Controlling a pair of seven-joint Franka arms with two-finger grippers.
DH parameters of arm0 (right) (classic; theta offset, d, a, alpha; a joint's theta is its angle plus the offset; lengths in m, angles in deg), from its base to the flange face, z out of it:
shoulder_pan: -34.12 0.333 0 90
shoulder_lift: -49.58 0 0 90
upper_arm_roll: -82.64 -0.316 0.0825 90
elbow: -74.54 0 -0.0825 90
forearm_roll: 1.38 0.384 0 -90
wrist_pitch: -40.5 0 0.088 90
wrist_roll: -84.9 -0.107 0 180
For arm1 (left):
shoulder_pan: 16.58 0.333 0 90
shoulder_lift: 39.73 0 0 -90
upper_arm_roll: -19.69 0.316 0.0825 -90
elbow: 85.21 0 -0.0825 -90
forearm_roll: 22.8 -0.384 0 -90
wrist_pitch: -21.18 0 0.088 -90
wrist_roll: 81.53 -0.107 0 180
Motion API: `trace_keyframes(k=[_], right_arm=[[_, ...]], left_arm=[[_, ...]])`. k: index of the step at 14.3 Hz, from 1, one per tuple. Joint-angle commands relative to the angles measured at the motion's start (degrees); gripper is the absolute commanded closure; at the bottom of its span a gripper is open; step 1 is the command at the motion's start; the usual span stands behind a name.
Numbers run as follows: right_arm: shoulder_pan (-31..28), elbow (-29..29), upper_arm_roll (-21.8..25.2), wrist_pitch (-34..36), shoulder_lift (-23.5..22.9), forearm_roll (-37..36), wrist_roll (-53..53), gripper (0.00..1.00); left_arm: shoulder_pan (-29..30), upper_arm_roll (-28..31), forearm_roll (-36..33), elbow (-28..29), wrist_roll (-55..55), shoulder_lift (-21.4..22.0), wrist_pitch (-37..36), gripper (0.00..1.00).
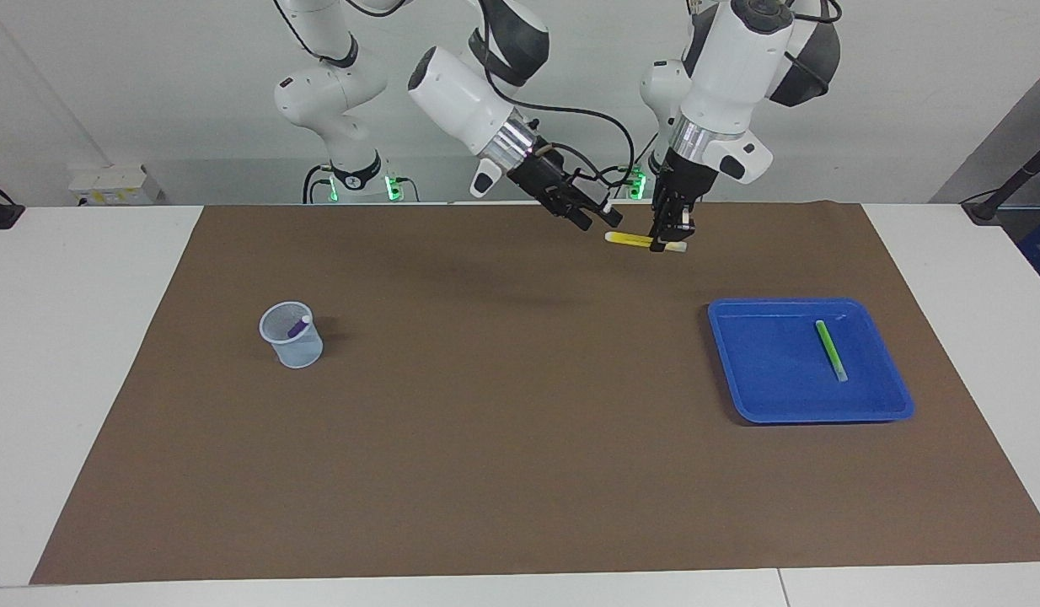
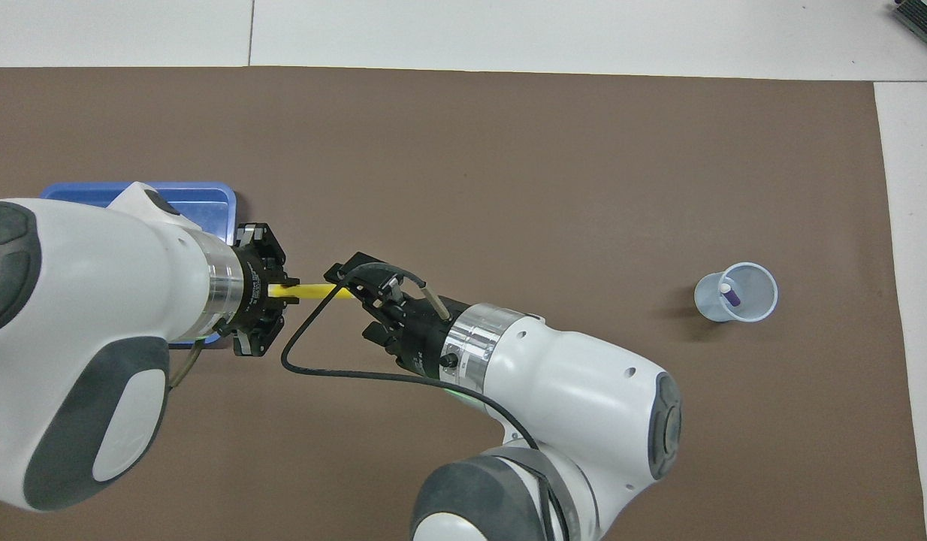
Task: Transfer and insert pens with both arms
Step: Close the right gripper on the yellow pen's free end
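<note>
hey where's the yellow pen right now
The yellow pen is up in the air over the brown mat, held level in the left claw, its free end at the open right claw.

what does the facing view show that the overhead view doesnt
Only the facing view shows the green pen lying in the blue tray, plus both arm bases. Only the overhead view shows the yellow pen running straight into the open right gripper. Both show the left gripper shut on the yellow pen over the mat, and the purple pen standing in the clear cup toward the right arm's end.
</note>
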Motion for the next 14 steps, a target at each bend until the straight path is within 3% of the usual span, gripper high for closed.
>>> trace_keyframes(k=[1, 6, 14], right_arm=[[1.05, -1.58, 0.09, -1.18, -2.15, 1.14, 0.31, 0.0], [0.44, -1.67, 0.18, -1.18, -2.67, 1.05, 1.1, 0.1], [0.61, -1.67, 0.09, -1.18, -2.68, 1.14, 1.9, 0.45]], left_arm=[[-1.24, -0.26, -1.06, 1.6, 2.4, 2.13, -0.7, 1.0], [-1.24, -0.27, -1.06, 1.6, 2.05, 2.48, -1.14, 1.0], [-1.24, -0.27, -1.14, 1.51, 1.61, 2.57, -1.66, 1.0]])
